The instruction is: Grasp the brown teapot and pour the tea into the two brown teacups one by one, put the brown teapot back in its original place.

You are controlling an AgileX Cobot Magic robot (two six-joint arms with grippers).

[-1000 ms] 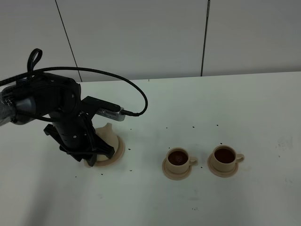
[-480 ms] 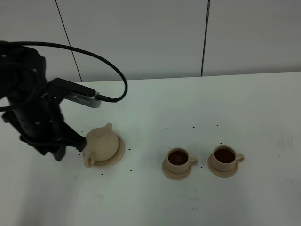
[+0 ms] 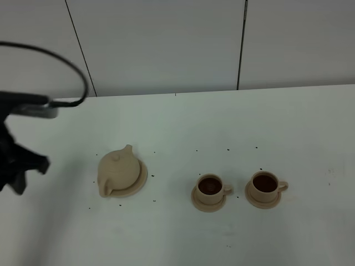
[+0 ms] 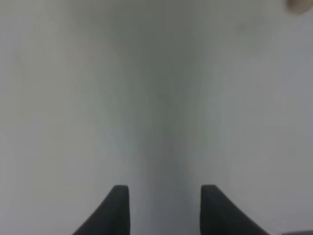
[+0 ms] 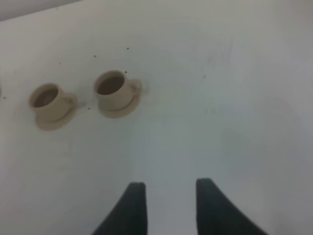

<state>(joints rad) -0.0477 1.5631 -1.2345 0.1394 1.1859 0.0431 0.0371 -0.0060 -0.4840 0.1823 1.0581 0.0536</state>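
Two cups (image 3: 210, 187) (image 3: 265, 184) of dark tea (image 3: 210, 185), each on its small saucer, sit nearest, right of the teapot (image 3: 118, 169). Teapot rests lidded on its wide saucer (image 3: 142, 178). Left claw (image 4: 165, 208) spread, empty, well left of teapot. Right claw (image 5: 170, 205) spread, empty over bare white tabletop (image 3: 233, 127).

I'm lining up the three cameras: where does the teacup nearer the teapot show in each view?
Exterior high: teacup nearer the teapot, lower centre, right of the teapot.
Left wrist: not in it; bare table past the open left gripper, a brown piece at the top right corner.
Right wrist: the cup at the picture's left edge.
Shared landmark: the second teacup beside it.
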